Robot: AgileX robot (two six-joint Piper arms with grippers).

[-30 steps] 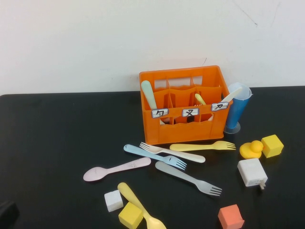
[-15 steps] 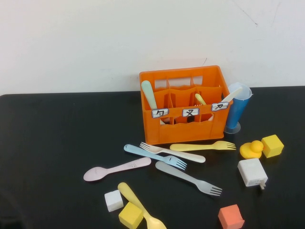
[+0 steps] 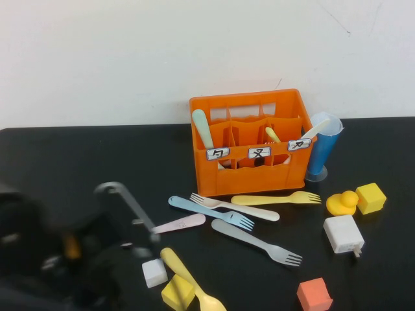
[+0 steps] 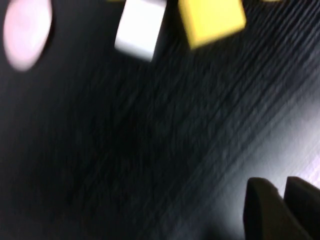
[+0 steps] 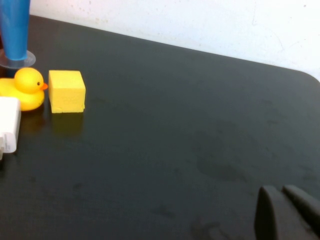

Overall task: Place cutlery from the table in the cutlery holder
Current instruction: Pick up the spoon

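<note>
The orange cutlery holder stands at the back middle of the black table, with some cutlery standing in it. In front lie the pale pink spoon, grey fork, a blue fork, a cream fork, a yellow fork and a yellow spoon. My left arm is a blur at the front left and hides the pink spoon's bowl. My left gripper is shut and empty above the table; the spoon bowl lies ahead of it. My right gripper is shut and empty over bare table.
A tall blue cup stands right of the holder. A yellow duck, yellow cube, white charger and orange-red cube lie at the right. A white cube and a yellow cube lie by the yellow spoon.
My left arm has swung in from the front left corner and now covers the pink spoon's bowl. Nothing on the table has moved.
</note>
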